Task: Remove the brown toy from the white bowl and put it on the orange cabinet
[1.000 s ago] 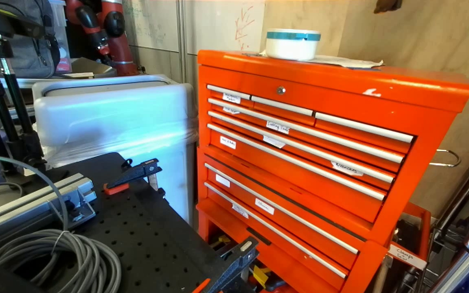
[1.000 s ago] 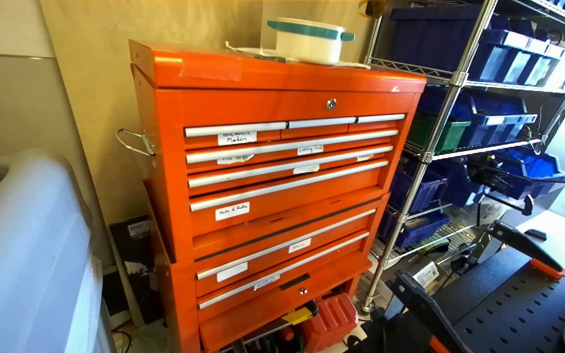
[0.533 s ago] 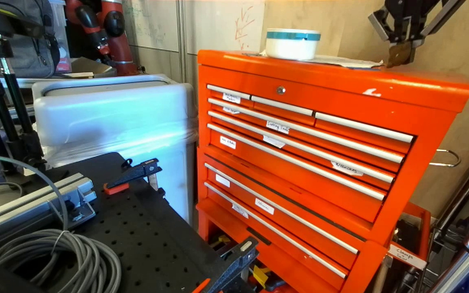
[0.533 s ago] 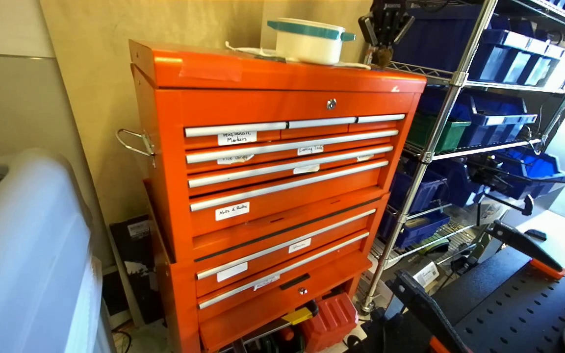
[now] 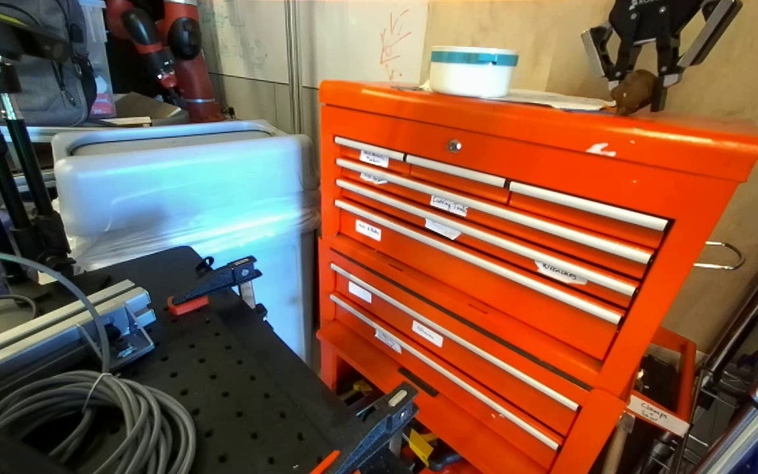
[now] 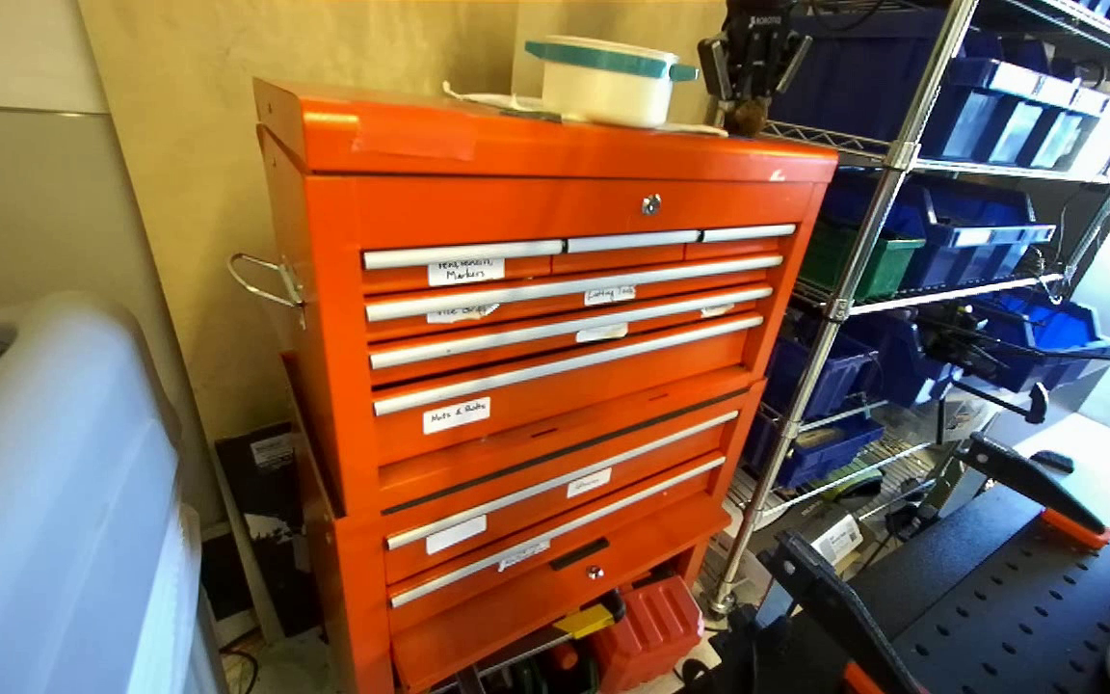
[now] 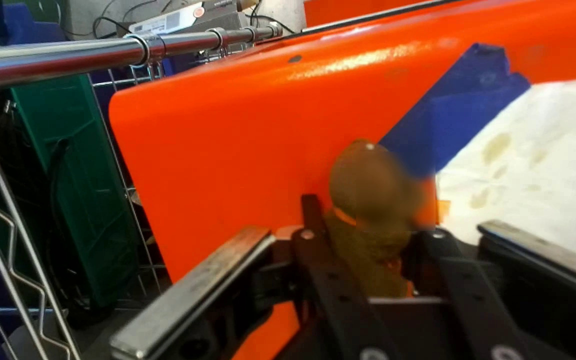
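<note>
Wrist view shows a rounded brown toy (image 7: 360, 187) over the glossy cabinet (image 7: 208, 160).

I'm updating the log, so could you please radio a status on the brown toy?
Hand low over orange cabinet, straddling brown toy. Toy out of white bowl; held or resting, unclear. Bowl off to one side, likely no obstacle.

orange cabinet (image 7: 248, 150): glossy painted metal | white bowl (image 5: 471, 78): smooth, plastic-looking | rack pole (image 7: 68, 57): shiny metal
</note>
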`<state>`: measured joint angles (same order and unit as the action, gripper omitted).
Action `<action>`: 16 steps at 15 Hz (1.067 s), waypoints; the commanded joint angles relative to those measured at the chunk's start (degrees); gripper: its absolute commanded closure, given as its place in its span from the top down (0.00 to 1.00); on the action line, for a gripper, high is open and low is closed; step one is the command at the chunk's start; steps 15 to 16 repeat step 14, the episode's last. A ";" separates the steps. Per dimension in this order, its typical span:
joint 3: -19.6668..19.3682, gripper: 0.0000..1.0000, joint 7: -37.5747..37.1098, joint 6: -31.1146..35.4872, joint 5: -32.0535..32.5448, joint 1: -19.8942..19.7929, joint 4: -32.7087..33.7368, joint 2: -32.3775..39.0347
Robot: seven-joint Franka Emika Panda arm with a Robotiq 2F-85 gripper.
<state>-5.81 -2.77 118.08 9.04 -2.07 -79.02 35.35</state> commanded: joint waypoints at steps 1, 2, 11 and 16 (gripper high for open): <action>0.92 0.65 7.30 -6.54 2.51 0.14 1.19 -0.24; 1.16 0.73 9.62 -7.48 3.27 0.14 1.47 -0.49; 4.31 1.00 24.06 -12.49 4.26 -0.25 -1.10 -5.44; 3.97 1.00 22.20 -11.53 5.48 0.20 0.51 -3.78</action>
